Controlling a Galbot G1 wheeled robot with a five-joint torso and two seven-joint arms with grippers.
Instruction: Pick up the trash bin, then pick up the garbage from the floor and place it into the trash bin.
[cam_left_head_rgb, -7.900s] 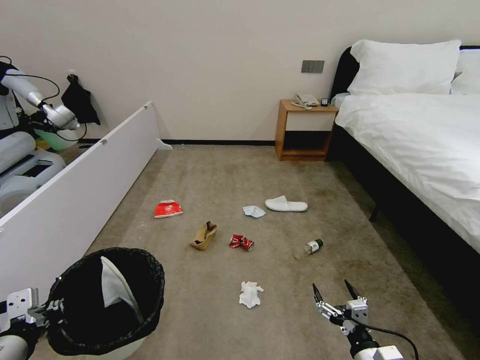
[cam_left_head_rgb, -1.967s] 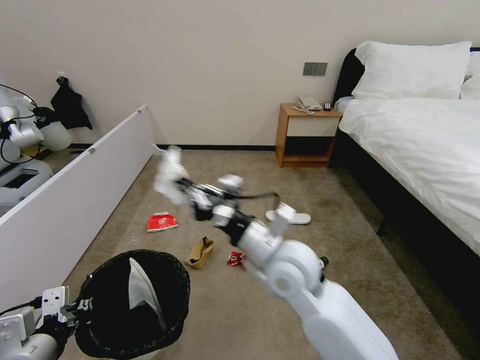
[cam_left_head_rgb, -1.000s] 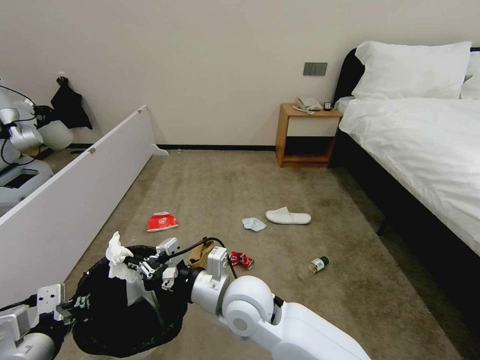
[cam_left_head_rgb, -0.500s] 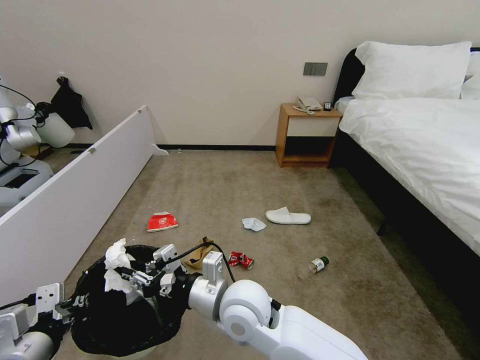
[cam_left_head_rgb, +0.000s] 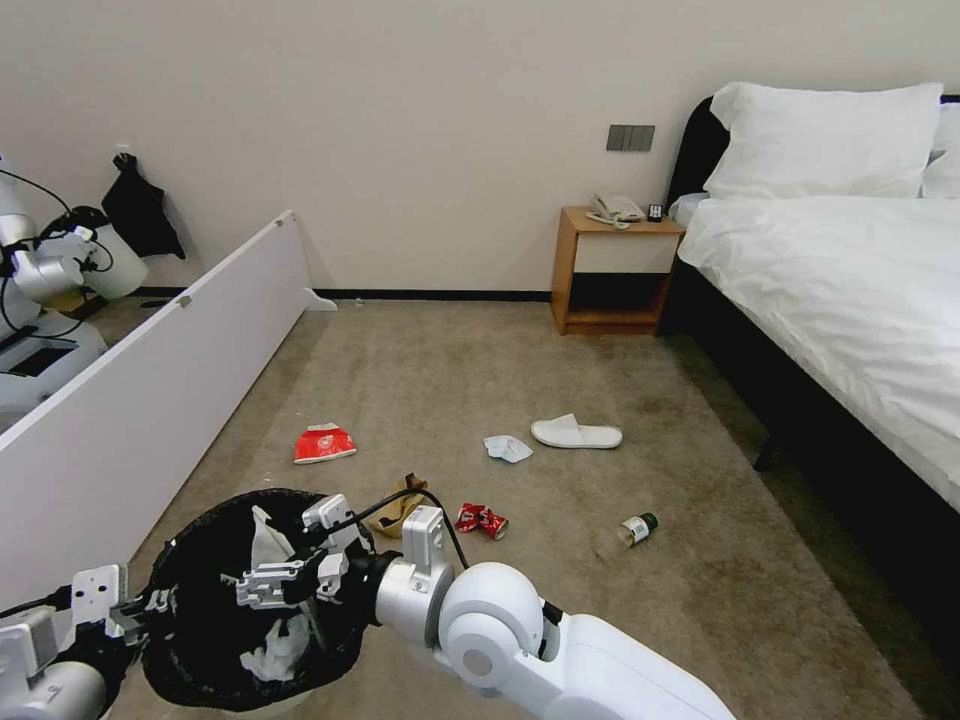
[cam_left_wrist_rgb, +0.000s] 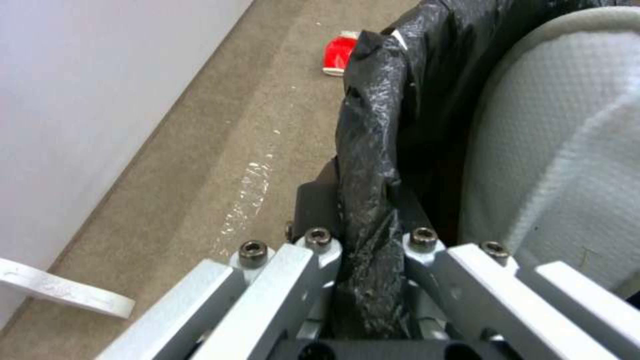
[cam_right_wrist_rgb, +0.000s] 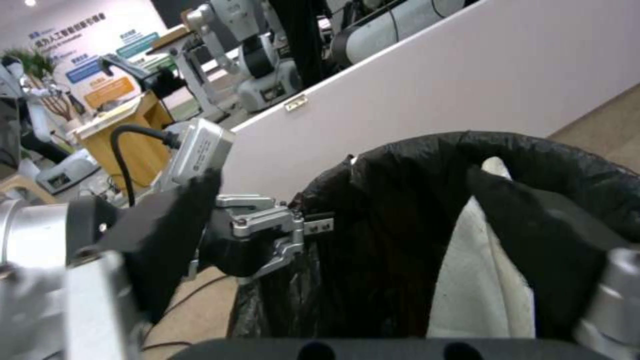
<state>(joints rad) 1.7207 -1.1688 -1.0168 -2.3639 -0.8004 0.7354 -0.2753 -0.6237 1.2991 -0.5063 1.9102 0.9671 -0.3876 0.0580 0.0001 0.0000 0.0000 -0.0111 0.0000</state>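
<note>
The trash bin (cam_left_head_rgb: 190, 540), white with a black bag over its rim, hangs at the lower left. My left gripper (cam_left_head_rgb: 152, 604) is shut on its rim, and the left wrist view shows the fingers (cam_left_wrist_rgb: 313, 260) clamping the black bag (cam_left_wrist_rgb: 373, 165). My right gripper (cam_left_head_rgb: 250, 588) hovers open over the bin's mouth, holding nothing. A white tissue (cam_left_head_rgb: 275, 648) lies inside the bin beside a white slipper (cam_left_head_rgb: 266, 530). On the floor (cam_left_head_rgb: 450, 380) lie a red-white packet (cam_left_head_rgb: 323, 443), a brown paper bag (cam_left_head_rgb: 396, 512), a red can (cam_left_head_rgb: 482, 520), a bottle (cam_left_head_rgb: 633, 528), a pale-blue tissue (cam_left_head_rgb: 508, 448) and a slipper (cam_left_head_rgb: 575, 433).
A long white panel (cam_left_head_rgb: 150, 390) runs along the left. The bed (cam_left_head_rgb: 850, 290) with its dark frame fills the right side. A wooden nightstand (cam_left_head_rgb: 610, 270) stands by the far wall. Another robot (cam_left_head_rgb: 50, 270) stands behind the panel.
My right arm swung the white tissue over to the bin. The gripper has opened, and the tissue has dropped from its fingers into the bin.
</note>
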